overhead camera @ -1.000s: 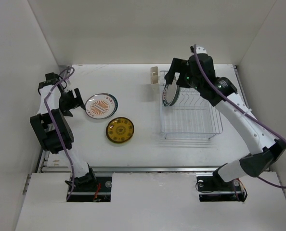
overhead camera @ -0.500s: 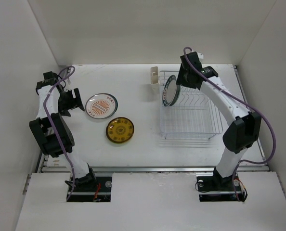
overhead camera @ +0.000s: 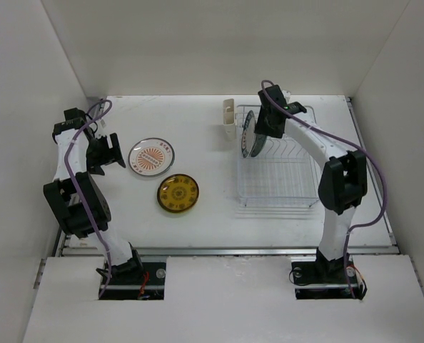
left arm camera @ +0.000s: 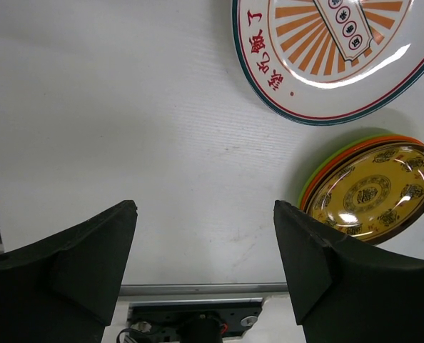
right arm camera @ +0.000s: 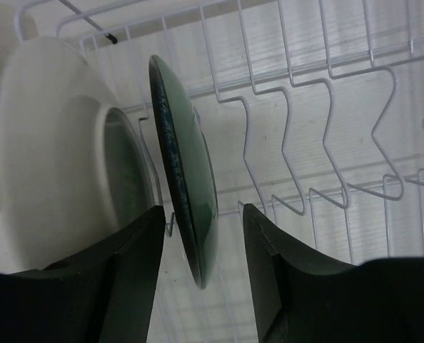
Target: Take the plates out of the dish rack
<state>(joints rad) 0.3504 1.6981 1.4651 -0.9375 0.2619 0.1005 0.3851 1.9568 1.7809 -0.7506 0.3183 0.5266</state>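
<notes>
Both right jaws flank the rim of the teal-green plate point(right arm camera: 187, 186), which stands on edge in the dish rack point(right arm camera: 326, 86); whether they pinch it cannot be told. A white plate point(right arm camera: 55, 157) stands just beside it. The left jaws gape wide and empty above the surface point(left arm camera: 162, 128), near the sunburst plate point(left arm camera: 326, 57) and the brown-yellow plate point(left arm camera: 372, 193), which tops a small stack.
</notes>
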